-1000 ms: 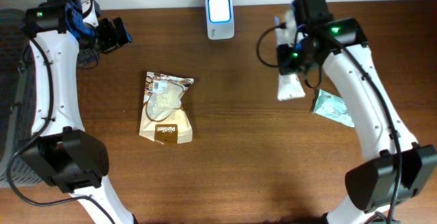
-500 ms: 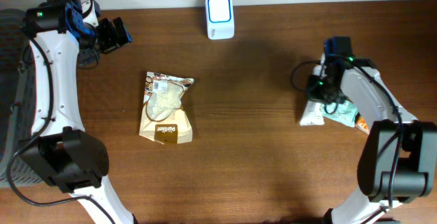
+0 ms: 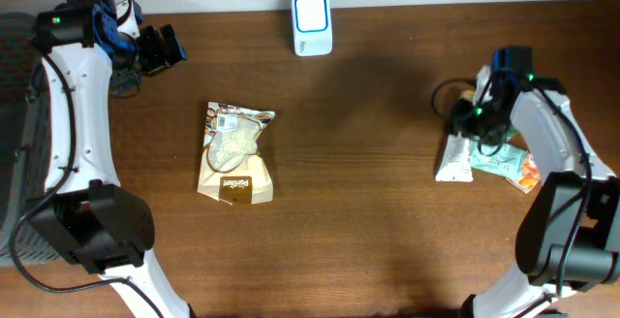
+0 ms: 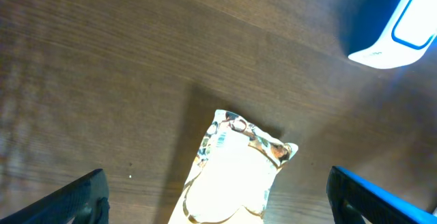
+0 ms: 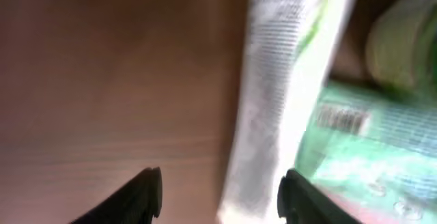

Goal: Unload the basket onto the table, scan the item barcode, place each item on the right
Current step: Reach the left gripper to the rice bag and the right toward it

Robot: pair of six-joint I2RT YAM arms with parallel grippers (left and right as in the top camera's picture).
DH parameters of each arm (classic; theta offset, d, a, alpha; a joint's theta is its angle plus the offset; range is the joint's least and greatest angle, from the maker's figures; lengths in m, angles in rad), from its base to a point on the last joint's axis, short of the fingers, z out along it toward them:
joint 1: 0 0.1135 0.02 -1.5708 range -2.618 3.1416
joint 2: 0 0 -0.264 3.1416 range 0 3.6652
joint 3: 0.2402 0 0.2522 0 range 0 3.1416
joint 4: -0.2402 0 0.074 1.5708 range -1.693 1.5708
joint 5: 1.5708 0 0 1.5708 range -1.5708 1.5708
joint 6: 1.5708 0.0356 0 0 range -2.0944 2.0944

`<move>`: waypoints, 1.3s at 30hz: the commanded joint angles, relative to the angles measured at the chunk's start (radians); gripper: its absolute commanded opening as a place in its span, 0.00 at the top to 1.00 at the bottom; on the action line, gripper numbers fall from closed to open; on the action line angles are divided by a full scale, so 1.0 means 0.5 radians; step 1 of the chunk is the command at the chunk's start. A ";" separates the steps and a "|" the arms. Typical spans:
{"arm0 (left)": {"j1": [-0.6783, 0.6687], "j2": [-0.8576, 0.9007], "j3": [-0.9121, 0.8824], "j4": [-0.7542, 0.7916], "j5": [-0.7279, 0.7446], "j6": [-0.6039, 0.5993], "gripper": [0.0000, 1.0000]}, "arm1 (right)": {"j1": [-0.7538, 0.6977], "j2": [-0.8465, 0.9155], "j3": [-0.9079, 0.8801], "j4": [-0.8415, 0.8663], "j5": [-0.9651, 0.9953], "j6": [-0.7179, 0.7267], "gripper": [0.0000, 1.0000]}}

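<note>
Two grippers, both with jaws apart. My right gripper [image 5: 220, 183] stands partly spread over the white packet [image 5: 273, 80], which lies on the table [image 3: 349, 211] beside a green pouch [image 5: 355, 135], well apart from the scanner [image 3: 312, 24]. I cannot tell whether a finger touches the packet. My left gripper [image 4: 229, 200] hangs wide open and empty above the brown bag [image 4: 239, 176].

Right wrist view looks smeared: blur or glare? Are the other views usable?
Right wrist: blur all over, print on the white pouch and green packet unreadable. Left wrist: usable, but the snack bag is washed out by glare. Overhead: sharp, evenly lit.
</note>
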 commanded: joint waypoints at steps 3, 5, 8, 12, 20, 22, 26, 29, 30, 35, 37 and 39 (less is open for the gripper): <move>0.005 0.008 -0.001 -0.001 0.001 0.011 0.01 | 0.248 -0.050 0.364 -0.114 -0.597 -0.035 0.43; 0.005 0.008 -0.001 -0.002 0.001 0.011 0.01 | 0.376 -0.027 0.356 -0.048 -0.687 0.039 0.34; 0.005 0.008 -0.001 -0.001 0.001 0.010 0.01 | 0.545 0.032 0.314 0.089 -0.761 0.141 0.25; 0.005 0.008 -0.001 -0.001 0.001 0.011 0.01 | 0.780 0.203 0.276 0.285 -0.979 0.208 0.25; 0.005 0.008 -0.001 -0.147 0.078 0.007 0.01 | 1.168 0.550 0.275 0.768 -1.028 0.559 0.25; 0.005 0.008 -0.001 -0.164 0.075 0.003 0.01 | 1.220 0.607 0.275 0.842 -1.020 0.605 0.26; 0.007 0.014 -0.007 -0.229 0.049 0.077 1.00 | 1.252 0.674 0.275 0.907 -1.021 0.619 0.27; -0.021 0.018 -0.146 -0.208 0.111 0.078 1.00 | 1.253 0.692 0.275 0.937 -1.021 0.627 0.28; -0.037 0.018 -0.223 -0.193 0.111 0.088 1.00 | 1.253 0.692 0.275 0.941 -1.022 0.627 0.28; -0.065 0.020 -0.688 0.014 0.367 0.317 1.00 | 1.253 0.692 0.275 0.943 -1.021 0.657 0.30; -0.056 0.020 -0.860 0.113 0.380 0.332 1.00 | 1.253 0.692 0.275 0.942 -1.022 0.656 0.30; -0.065 0.020 -1.021 0.250 0.386 0.373 1.00 | 1.253 0.692 0.275 0.943 -1.021 0.657 0.31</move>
